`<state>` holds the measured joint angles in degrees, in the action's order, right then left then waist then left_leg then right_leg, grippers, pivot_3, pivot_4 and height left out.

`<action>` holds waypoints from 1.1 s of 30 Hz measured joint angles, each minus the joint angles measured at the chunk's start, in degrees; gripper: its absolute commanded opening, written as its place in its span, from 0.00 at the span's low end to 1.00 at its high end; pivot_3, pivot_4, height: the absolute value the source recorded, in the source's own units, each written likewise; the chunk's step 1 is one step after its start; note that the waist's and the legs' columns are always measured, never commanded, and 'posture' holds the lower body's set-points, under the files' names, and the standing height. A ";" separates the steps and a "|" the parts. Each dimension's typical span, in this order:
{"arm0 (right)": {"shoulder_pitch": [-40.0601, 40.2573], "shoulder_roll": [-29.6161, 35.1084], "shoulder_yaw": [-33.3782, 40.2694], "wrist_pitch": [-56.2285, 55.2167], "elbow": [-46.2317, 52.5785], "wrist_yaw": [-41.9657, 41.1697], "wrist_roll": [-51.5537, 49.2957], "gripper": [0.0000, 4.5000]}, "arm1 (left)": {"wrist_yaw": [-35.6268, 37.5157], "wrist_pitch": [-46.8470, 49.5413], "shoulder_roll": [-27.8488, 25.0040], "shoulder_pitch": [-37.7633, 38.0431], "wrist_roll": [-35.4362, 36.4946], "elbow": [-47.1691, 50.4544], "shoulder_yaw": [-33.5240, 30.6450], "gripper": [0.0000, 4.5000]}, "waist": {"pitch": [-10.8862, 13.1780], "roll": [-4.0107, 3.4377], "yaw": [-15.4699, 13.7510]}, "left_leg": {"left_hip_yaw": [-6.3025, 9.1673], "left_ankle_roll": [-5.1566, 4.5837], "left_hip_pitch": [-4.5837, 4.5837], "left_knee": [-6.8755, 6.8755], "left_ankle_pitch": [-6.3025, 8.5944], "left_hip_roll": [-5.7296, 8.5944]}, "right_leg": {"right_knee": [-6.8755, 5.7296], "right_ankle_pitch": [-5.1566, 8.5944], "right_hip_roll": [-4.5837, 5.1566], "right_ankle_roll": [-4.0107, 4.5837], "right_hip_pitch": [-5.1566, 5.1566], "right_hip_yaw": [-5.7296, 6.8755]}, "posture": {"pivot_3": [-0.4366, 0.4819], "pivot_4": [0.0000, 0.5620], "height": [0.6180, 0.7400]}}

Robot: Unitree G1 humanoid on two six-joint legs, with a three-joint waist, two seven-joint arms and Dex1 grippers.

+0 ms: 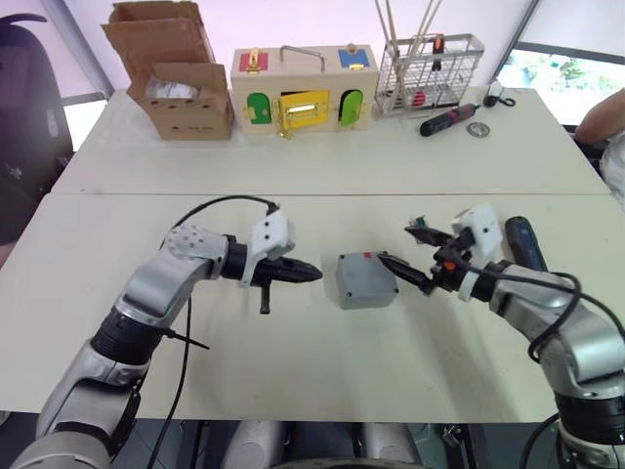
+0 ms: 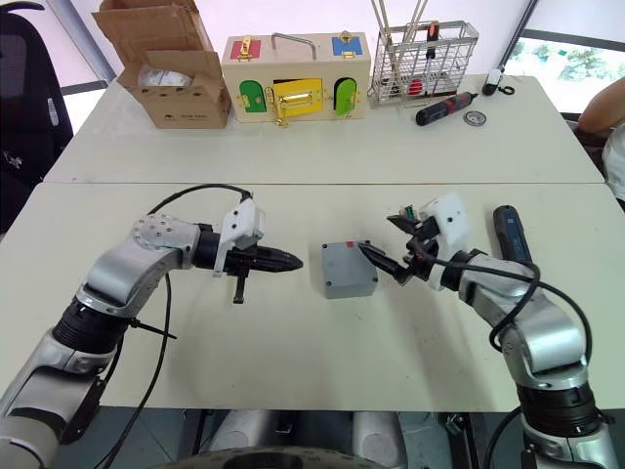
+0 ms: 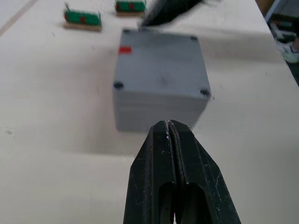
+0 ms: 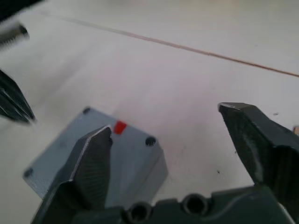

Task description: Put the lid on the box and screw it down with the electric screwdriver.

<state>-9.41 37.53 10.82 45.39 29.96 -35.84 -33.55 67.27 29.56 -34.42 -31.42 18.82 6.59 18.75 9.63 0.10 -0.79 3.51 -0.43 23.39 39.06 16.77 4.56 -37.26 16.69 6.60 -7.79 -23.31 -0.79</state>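
The grey box [image 1: 365,280] sits mid-table with the lid [image 3: 161,63] lying flat on top of it, corner screw holes showing and a red mark at one edge. From the box's left, my left gripper [image 1: 312,275] points at it from a short gap away, shut and empty. At the box's right side my right gripper [image 1: 402,246] is open, its lower finger [image 4: 91,163] over the box's far corner. The dark blue electric screwdriver [image 1: 523,242] lies on the table just right of my right arm.
Two small green parts [image 3: 82,17] lie beyond the box. At the back of the table stand a cardboard box [image 1: 181,93], a wooden box with coloured doors [image 1: 303,96], a wire rack [image 1: 430,70] and a red-and-black screwdriver [image 1: 447,119]. A person's arm [image 1: 601,122] is at the far right.
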 measured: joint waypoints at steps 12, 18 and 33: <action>8.74 7.59 7.69 14.69 6.92 -2.59 -18.02 1.00 | 0.16 -11.65 7.31 -3.08 -7.73 -12.19 4.16 0.00 | 0.01 0.02 0.07 | 0.00 -0.05 0.00 0.02 0.03 0.04 | 0.03 0.00 0.07 0.00 0.04 0.01 | 0.48 0.27 0.98; 7.70 24.47 19.39 16.82 -3.44 -4.73 -16.28 1.00 | 2.73 -9.51 3.04 -3.20 -5.35 -11.05 0.35 0.00 | 0.02 0.02 0.04 | -0.04 -0.08 0.01 0.03 0.04 0.06 | 0.05 0.00 0.11 0.00 0.03 0.02 | 0.48 0.27 0.98; -17.36 45.68 -9.94 20.76 -41.81 -24.95 -0.35 1.00 | 2.29 0.13 1.77 -4.06 8.12 10.52 -7.17 0.00 | 0.04 -0.09 0.53 | -0.19 -0.09 0.02 0.00 0.06 -0.04 | 0.16 0.00 0.10 0.00 0.02 -0.03 | 0.48 0.27 0.98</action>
<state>-26.78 83.22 0.88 66.15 -11.84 -60.79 -33.90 69.56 29.69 -32.64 -35.48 26.94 17.11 11.58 9.68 0.02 -0.26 3.32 -0.52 23.41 39.05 16.83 4.52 -37.10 16.69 6.70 -7.78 -23.29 -0.82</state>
